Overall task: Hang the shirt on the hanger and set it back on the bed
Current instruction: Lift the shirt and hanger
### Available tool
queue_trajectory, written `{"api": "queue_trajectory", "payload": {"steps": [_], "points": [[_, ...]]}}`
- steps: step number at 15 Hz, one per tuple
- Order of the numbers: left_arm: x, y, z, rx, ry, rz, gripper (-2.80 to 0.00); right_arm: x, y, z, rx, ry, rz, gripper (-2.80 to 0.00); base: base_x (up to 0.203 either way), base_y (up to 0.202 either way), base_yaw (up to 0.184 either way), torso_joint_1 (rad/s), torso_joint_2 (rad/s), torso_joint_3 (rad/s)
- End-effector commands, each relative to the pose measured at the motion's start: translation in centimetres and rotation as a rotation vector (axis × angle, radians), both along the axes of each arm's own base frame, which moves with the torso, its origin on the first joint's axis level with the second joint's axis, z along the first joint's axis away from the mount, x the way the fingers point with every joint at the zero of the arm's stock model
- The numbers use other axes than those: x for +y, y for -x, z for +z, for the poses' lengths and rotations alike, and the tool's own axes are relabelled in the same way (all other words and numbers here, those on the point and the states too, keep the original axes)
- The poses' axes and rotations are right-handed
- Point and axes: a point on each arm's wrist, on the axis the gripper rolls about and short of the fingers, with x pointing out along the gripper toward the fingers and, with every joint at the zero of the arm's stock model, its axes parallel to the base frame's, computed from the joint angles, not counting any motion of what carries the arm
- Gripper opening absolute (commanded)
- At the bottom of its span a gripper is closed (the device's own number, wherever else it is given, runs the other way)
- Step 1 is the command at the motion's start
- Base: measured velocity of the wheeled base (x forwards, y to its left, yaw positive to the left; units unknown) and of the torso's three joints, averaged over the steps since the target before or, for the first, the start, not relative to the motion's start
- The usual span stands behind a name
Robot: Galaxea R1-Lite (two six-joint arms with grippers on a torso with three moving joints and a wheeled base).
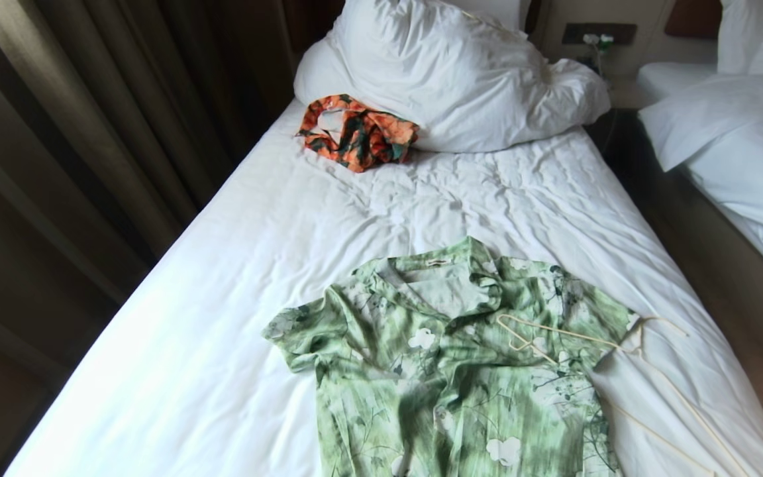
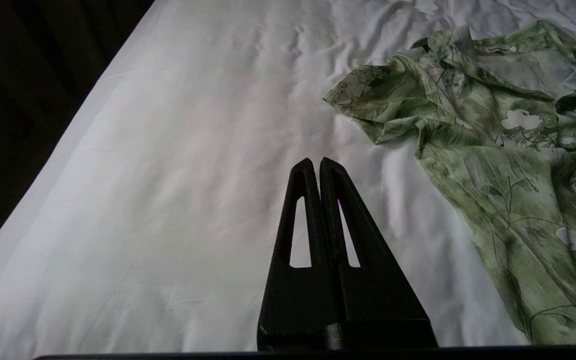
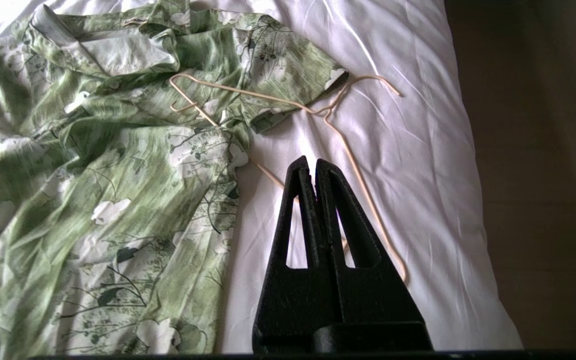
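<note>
The light green shirt point(image 1: 448, 358) lies spread, collar towards the pillow, on the near half of the bed point(image 1: 236, 278). The cream wire hanger point(image 1: 620, 344) lies flat, one end on the shirt's right shoulder, the rest on the sheet beside it. Neither gripper shows in the head view. My left gripper point(image 2: 315, 161) is shut and empty above bare sheet, left of the shirt point(image 2: 508, 150). My right gripper point(image 3: 311, 161) is shut and empty above the sheet, over the hanger point(image 3: 348, 150), beside the shirt point(image 3: 118, 165).
A crumpled orange-and-green garment point(image 1: 358, 132) lies by the big white pillow point(image 1: 448, 73). Dark curtains point(image 1: 77, 132) hang along the bed's left side. To the right a brown floor strip point(image 1: 706, 252) separates it from another white bed point(image 1: 752, 152).
</note>
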Motion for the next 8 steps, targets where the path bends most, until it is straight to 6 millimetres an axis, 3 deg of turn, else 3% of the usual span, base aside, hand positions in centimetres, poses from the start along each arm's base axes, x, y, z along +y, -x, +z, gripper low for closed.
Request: {"api": "queue_trajectory", "payload": {"steps": [1, 4, 8], "points": [[0.0, 0.0, 0.0, 0.002, 0.001, 0.000, -2.80, 0.0, -4.2, 2.9, 0.171, -0.078, -0.006, -2.80, 0.000, 0.000, 0.000, 0.000, 0.00, 0.000], [0.0, 0.0, 0.0, 0.002, 0.001, 0.000, -2.80, 0.0, -9.6, 4.9, 0.322, -0.163, -0.032, -2.80, 0.000, 0.000, 0.000, 0.000, 0.00, 0.000], [0.0, 0.0, 0.0, 0.002, 0.001, 0.000, -2.80, -0.9, -17.8, 3.9, 0.561, -0.338, -0.061, -2.80, 0.000, 0.000, 0.000, 0.000, 0.00, 0.000]]}}
